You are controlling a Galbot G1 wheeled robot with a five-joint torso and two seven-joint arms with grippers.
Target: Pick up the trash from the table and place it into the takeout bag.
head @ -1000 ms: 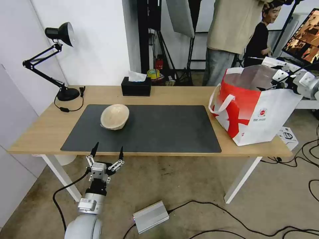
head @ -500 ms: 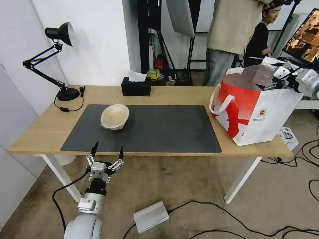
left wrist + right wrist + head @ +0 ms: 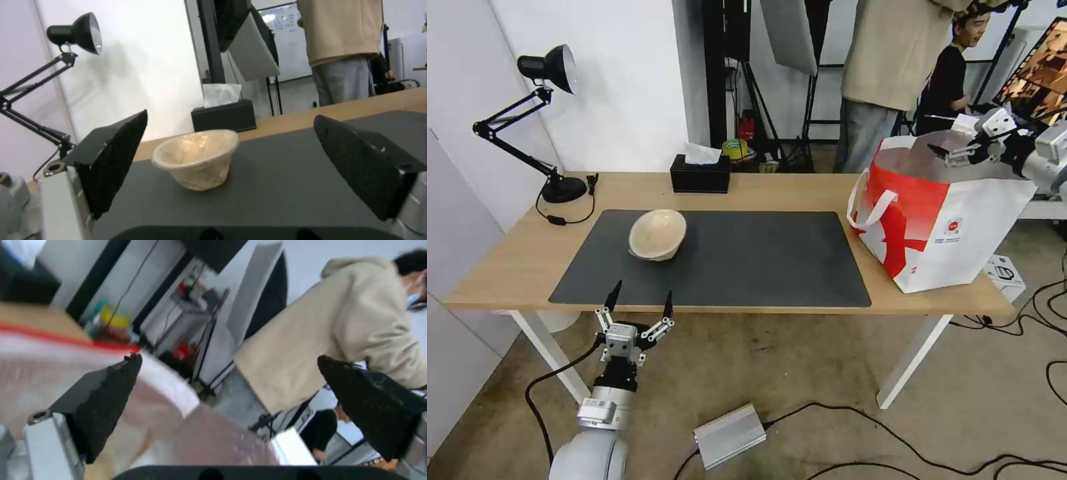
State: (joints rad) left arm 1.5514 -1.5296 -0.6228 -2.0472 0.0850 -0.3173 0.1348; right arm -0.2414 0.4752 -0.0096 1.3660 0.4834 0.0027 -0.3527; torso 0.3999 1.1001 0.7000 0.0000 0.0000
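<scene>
Bowl [image 3: 657,234], beige pulp, sits tilted on the mat [image 3: 747,267] at the table's [image 3: 507,267] left; its inside looks empty. Bag [image 3: 954,227] stands at the right end, contents hidden. Left gripper [image 3: 636,301] hovers in front of the near edge, fingers apart; right gripper [image 3: 954,153] above the bag mouth, spread, empty.

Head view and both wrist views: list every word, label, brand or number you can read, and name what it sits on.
No text can be read.
Small round red logo with tiny print under it, on the large white-and-red takeout bag: too small.
Whiteboard writing behind the light-wood table: blurred.
Small white box on the floor, dark marking: illegible.
</scene>
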